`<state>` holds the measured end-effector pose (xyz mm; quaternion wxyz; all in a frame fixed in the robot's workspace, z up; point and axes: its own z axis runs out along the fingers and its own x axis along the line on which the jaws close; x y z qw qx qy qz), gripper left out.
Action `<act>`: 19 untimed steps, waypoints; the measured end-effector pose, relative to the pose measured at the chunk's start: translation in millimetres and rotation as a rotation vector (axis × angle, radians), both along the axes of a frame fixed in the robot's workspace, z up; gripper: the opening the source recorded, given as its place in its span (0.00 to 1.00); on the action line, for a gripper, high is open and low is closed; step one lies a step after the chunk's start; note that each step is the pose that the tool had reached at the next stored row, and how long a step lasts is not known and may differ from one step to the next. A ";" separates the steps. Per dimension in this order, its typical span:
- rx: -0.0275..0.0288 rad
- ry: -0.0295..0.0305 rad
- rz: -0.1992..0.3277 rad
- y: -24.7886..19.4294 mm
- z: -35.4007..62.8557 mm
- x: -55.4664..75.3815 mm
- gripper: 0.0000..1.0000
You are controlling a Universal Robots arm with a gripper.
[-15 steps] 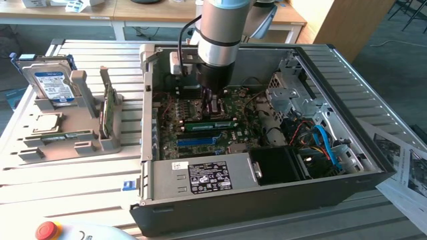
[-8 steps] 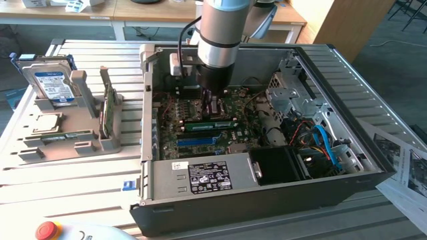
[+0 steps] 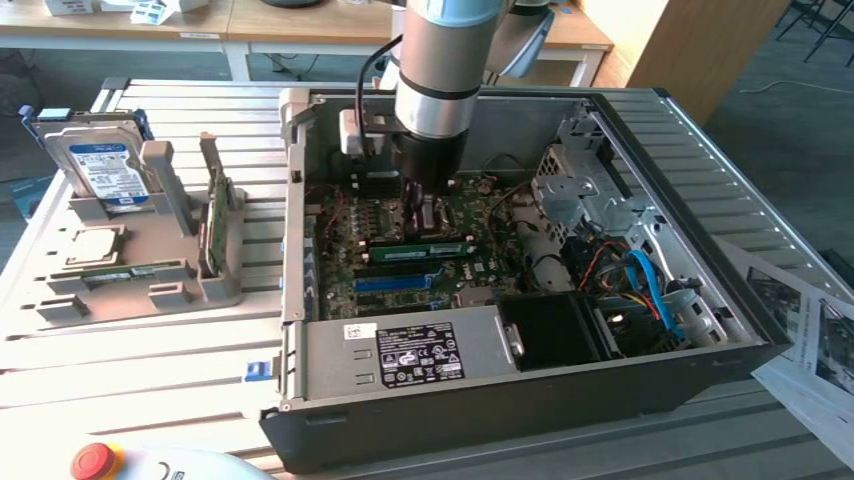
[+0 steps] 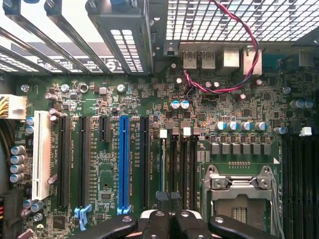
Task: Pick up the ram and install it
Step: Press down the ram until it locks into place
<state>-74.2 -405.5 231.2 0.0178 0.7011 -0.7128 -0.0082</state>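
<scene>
The ram (image 3: 420, 248), a narrow green stick, stands on edge in a slot of the motherboard (image 3: 487, 262) inside the open computer case. In the wrist view it appears edge-on as a thin pale line (image 4: 161, 167) in the slot beside the black memory slots. My gripper (image 3: 424, 212) reaches down into the case, just over the ram's middle. Its black fingers (image 4: 155, 221) are pressed together and the gripper (image 4: 169, 199) is shut, with nothing visible between the tips. Whether the tips touch the ram I cannot tell.
A long blue slot (image 3: 400, 283) lies in front of the ram. The power supply (image 3: 407, 352), drive cage (image 3: 581, 185) and blue cables (image 3: 654, 290) crowd the case. On the exterior view's left, a grey tray (image 3: 134, 300) holds a hard drive (image 3: 104, 165) and an upright green card (image 3: 214, 225).
</scene>
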 end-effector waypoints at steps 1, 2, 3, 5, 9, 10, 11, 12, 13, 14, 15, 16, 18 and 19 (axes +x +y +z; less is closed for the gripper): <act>-0.0001 0.0000 0.000 0.0 -0.4 0.0 0.11; -0.0001 0.0001 0.000 0.0 -0.5 0.0 0.11; -0.0002 0.0001 0.000 0.0 -0.5 0.0 0.11; -0.0002 0.0000 0.000 0.0 -0.5 0.0 0.11; 0.0001 -0.0001 0.000 0.0 -1.7 0.0 0.11; 0.0000 -0.0001 0.000 0.0 -2.1 0.0 0.11; 0.0001 -0.0002 0.000 0.0 -2.6 0.0 0.11; 0.0001 -0.0002 0.000 0.0 -3.1 0.0 0.11; 0.0000 -0.0003 0.000 0.0 -3.7 0.0 0.11; 0.0000 -0.0003 0.000 0.0 -4.3 0.0 0.11; 0.0000 -0.0004 0.000 0.0 -4.8 0.0 0.11; 0.0000 -0.0004 0.000 0.0 -5.3 0.0 0.11; -0.0001 -0.0004 0.000 0.0 -6.0 -0.1 0.11; -0.0001 -0.0004 0.000 0.0 -6.3 0.0 0.11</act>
